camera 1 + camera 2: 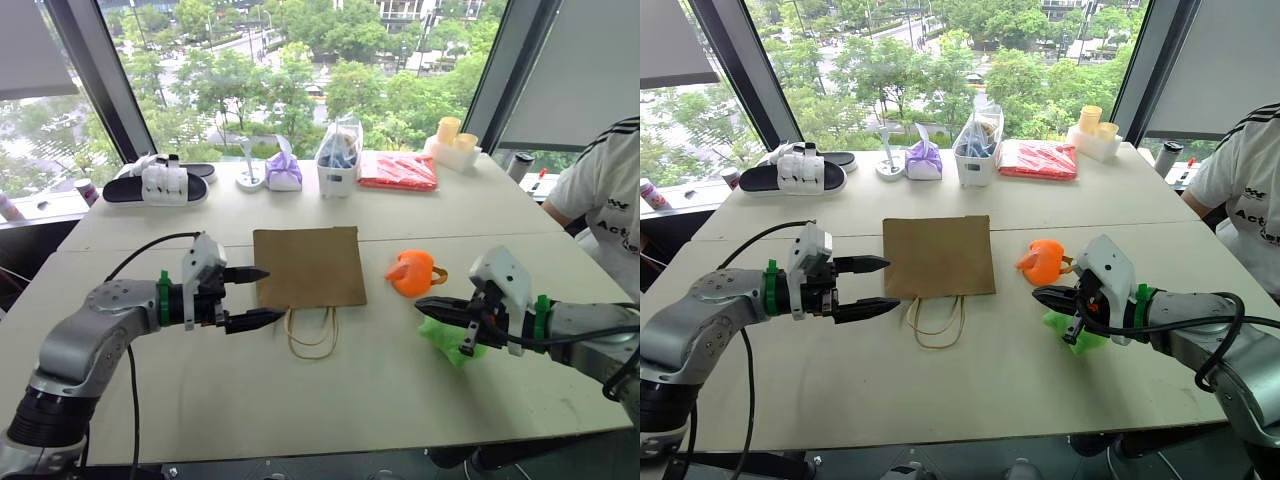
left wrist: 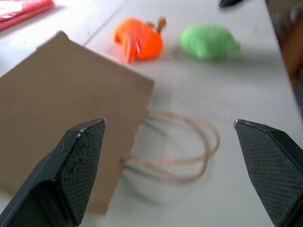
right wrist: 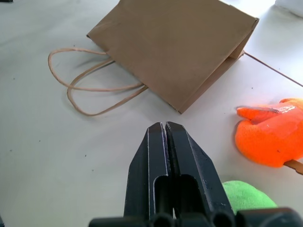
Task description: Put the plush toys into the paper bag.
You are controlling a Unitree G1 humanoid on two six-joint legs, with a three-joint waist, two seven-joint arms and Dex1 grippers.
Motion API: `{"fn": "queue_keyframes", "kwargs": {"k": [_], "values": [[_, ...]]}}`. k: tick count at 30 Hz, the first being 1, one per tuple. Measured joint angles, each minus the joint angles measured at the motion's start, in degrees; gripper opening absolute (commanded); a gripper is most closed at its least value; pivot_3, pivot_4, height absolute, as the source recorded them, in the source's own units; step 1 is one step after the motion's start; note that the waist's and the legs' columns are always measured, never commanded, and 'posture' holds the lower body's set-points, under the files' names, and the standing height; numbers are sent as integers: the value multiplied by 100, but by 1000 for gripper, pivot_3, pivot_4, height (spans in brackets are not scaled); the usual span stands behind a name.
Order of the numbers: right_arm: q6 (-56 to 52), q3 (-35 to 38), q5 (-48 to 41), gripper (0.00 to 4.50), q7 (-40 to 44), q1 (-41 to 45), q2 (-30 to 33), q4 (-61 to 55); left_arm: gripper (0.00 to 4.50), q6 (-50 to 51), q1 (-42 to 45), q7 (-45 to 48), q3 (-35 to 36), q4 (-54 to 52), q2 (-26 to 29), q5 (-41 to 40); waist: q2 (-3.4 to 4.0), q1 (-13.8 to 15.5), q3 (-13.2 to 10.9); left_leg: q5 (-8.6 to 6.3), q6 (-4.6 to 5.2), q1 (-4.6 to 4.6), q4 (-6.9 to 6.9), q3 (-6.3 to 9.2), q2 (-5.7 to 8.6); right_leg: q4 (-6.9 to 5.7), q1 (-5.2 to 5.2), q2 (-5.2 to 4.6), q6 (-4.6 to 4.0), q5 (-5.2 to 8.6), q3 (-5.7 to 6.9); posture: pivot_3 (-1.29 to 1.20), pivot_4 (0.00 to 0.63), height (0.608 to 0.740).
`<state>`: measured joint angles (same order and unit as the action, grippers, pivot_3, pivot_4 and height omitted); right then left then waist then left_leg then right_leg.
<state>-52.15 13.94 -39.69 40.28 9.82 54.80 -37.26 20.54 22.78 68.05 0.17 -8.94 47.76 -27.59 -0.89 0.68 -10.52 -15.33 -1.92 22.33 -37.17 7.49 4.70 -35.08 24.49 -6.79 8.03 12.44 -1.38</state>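
The brown paper bag (image 1: 308, 266) lies flat on the table, its cord handles (image 1: 311, 335) toward me. My left gripper (image 1: 258, 297) hovers open at the bag's near-left corner, fingers spread wide, nothing between them. The orange plush toy (image 1: 414, 272) rests to the right of the bag. The lime green plush toy (image 1: 447, 338) lies nearer me, partly under my right gripper (image 1: 424, 304), which is shut and empty, pointing toward the bag. In the left wrist view the bag (image 2: 57, 109), orange toy (image 2: 138, 39) and green toy (image 2: 209, 41) lie beyond the open fingers (image 2: 78, 161).
Along the far edge stand black-and-white slippers (image 1: 158, 184), a purple tied pouch (image 1: 284, 172), a clear bag with blue contents (image 1: 339, 160), a red packet (image 1: 398, 171) and yellow cups (image 1: 452, 140). A person in a white shirt (image 1: 605, 190) sits at the right.
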Motion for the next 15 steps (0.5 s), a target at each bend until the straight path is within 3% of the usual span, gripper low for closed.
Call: {"fn": "queue_keyframes", "kwargs": {"k": [5, 15], "values": [[-101, 49, -110, 0, -142, -258, -16, -390, 4455, -2347, 241, 1002, -671, 1454, -77, 1126, -1, 29, 0, 0, 0, 6, -5, 3, -4, 4, -1, -2, -14, 7, 1, 0, 150, 740], [-298, 222, -300, 0, -621, -506, -194, -764, 4455, -4299, 1431, 1095, -1291, 3765, -1577, 1914, -5, -22, -1, -2, 4, 3, -8, 5, 12, -4, 1, 0, 5, -3, 4, 0, 150, 740]]}}
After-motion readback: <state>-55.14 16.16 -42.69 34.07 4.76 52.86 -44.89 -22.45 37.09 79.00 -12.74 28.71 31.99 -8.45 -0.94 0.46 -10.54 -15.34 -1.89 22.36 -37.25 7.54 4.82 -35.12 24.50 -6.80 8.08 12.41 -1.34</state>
